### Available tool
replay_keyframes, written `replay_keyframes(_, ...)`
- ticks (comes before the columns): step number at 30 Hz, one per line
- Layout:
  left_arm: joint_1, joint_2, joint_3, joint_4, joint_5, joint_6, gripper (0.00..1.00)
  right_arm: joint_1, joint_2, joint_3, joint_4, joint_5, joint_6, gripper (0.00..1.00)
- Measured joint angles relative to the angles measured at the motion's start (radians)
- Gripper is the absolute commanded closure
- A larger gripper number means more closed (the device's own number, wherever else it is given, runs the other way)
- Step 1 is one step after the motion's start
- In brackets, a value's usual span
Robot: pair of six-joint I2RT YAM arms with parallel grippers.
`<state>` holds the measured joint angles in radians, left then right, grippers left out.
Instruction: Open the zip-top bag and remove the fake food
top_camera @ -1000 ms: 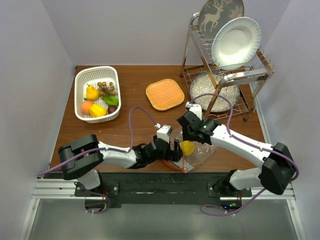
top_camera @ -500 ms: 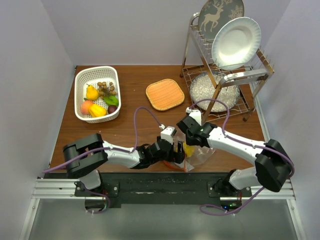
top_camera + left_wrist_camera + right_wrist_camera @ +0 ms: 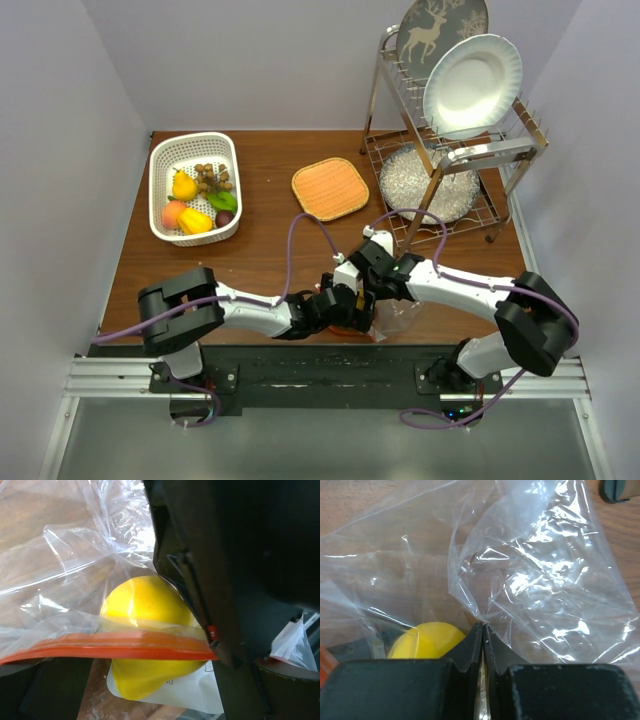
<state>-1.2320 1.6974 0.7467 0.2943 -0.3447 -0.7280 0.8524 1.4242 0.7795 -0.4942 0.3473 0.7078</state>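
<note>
The zip-top bag (image 3: 408,312), clear and crinkly, lies at the near table edge. Its orange-red zipper strip (image 3: 100,647) crosses the left wrist view. A yellow lemon (image 3: 145,605) sits inside at the mouth, over a white label. It also shows in the right wrist view (image 3: 422,640). My right gripper (image 3: 483,627) is shut on a pinch of the bag's plastic just beside the lemon. My left gripper (image 3: 150,675) is open at the bag's mouth, its jaws either side of the lemon. In the top view both grippers (image 3: 352,298) meet and hide most of the lemon. The other fake food (image 3: 200,200) lies in a white basket.
The white basket (image 3: 165,160) stands at the far left. A square woven orange mat (image 3: 330,188) lies mid-table. A wire dish rack (image 3: 440,160) with plates stands at the far right. The right arm (image 3: 235,555) fills the left wrist view's right side.
My left gripper has moved slightly right at the bag's mouth. My right gripper has moved left and down over the lemon, which now barely shows in the top view.
</note>
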Motion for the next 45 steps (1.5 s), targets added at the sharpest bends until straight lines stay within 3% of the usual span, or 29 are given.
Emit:
replay_keyframes(3, -0.01, 0.013, 0.019, -0.02, -0.022, 0.015, 0.06, 0.0, 0.004, 0.0, 0.008, -0.003, 0.0, 0.95)
replay_keyframes(10, -0.015, 0.019, 0.028, -0.046, -0.051, 0.01, 0.43, 0.004, 0.018, 0.0, 0.018, 0.003, 0.001, 1.0)
replay_keyframes(13, -0.014, 0.002, 0.027, -0.08, -0.059, 0.006, 0.52, 0.005, 0.018, 0.0, 0.017, 0.013, 0.003, 1.0)
replay_keyframes(28, -0.011, -0.221, -0.029, -0.256, 0.0, -0.025, 0.62, 0.004, -0.019, 0.0, 0.02, 0.15, 0.032, 1.0)
replay_keyframes(45, 0.021, -0.595, -0.061, -0.676, 0.017, -0.145, 0.65, -0.012, 0.011, 0.001, 0.051, 0.191, 0.01, 1.0)
